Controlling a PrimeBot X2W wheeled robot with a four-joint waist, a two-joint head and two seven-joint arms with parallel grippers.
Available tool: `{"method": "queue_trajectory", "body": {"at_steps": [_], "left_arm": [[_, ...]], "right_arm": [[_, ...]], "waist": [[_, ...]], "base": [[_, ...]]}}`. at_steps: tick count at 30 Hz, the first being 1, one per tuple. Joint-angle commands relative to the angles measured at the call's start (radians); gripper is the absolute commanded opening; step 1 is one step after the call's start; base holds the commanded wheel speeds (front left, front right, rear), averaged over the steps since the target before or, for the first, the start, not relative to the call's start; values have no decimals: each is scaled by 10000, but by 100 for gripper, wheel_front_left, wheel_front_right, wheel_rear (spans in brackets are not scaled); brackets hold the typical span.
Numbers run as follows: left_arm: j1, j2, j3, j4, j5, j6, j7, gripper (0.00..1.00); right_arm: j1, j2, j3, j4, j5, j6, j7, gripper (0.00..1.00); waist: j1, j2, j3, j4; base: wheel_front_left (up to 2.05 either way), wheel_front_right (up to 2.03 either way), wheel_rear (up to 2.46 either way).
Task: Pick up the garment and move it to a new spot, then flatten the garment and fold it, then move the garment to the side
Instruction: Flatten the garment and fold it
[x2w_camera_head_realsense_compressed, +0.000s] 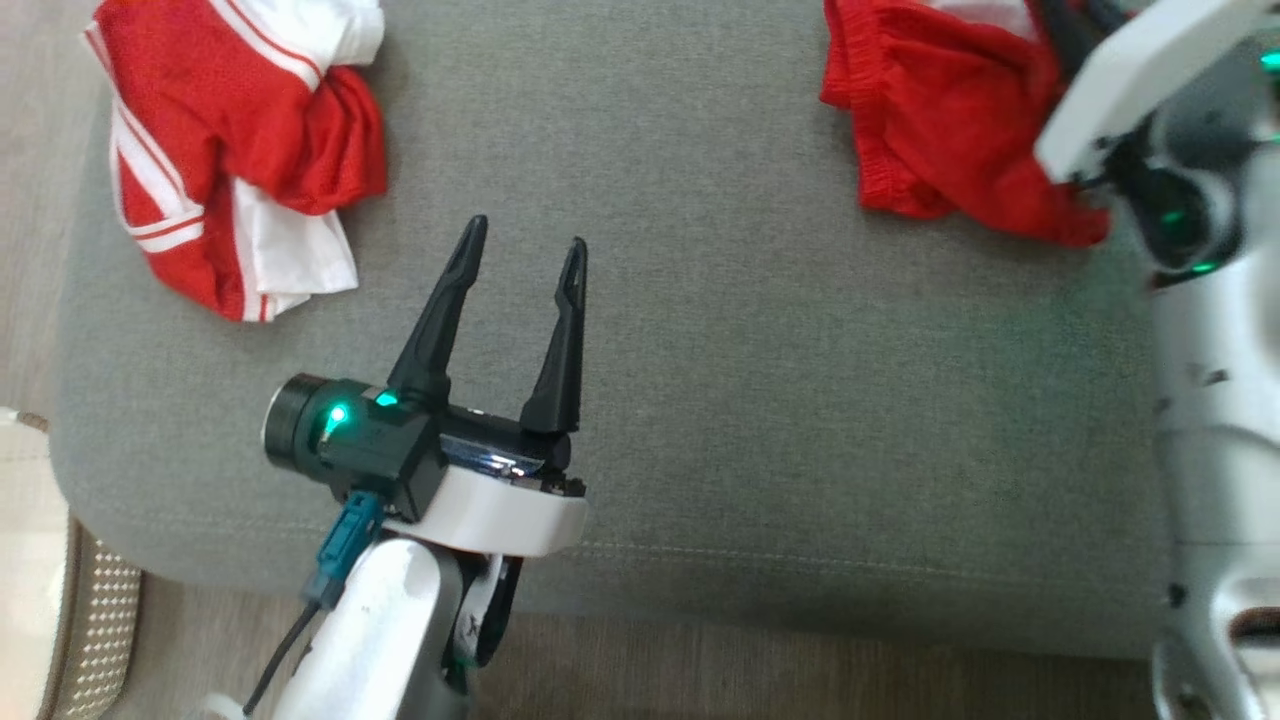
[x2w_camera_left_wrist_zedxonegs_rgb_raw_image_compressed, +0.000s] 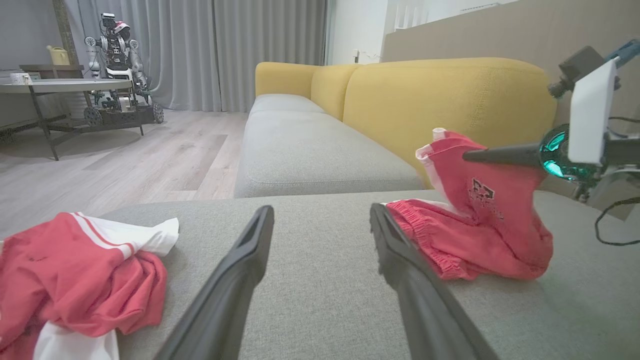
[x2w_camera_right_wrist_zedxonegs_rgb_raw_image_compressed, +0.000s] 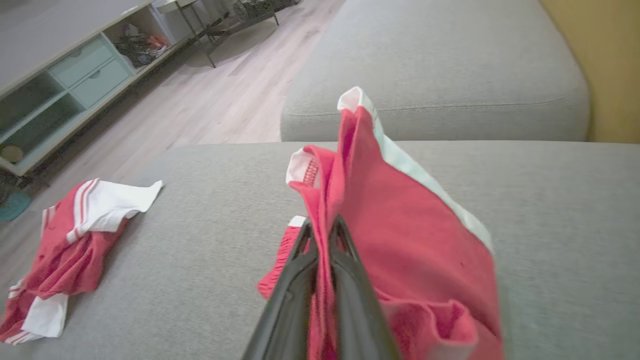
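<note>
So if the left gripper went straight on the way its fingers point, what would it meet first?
Likely just bare grey cushion: the left gripper aims between the red-and-white garment and the red garment. Its height is unclear.

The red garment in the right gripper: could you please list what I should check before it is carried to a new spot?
1. Right gripper shut on red garment: ok.
2. Garment wholly off the grey cushion: not ok, its lower part lies there.
3. Left gripper open, holding nothing: ok.
4. Red and white garment apart from it: ok.
5. How much cloth is pinched: cannot tell.
</note>
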Motion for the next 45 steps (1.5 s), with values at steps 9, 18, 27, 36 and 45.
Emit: {"method": "queue_trajectory", "body": {"at_steps": [9, 18, 27, 36, 45], "left_arm": [[-127, 45, 155, -313, -209, 140, -49, 100], [-77, 45, 57, -153, -303, 184, -49, 100], [242, 45, 146, 25, -262, 205, -49, 100], [907, 45, 723, -197, -491, 295, -49, 100], [1920, 45, 1462, -444, -876, 352, -49, 100]], "right_arm": [[-258, 805, 735, 242, -37, -2, -532, 0], [-11, 959, 1508, 1214, 577, -2, -1350, 100], [724, 904, 1423, 293, 1091, -2, -2823, 100], [2945, 233, -94, -1269, -858, -2, -5142, 100], [5445, 672, -734, -1897, -2501, -2, -6982, 100]], "waist": [[0, 0, 20, 337], [0, 0, -203, 422], [0, 0, -891, 124], [0, 0, -1622, -355], [0, 0, -2390, -672]], "base": [[0, 0, 0], [0, 0, 0], [0, 0, 0], [0, 0, 0], [0, 0, 0]]}}
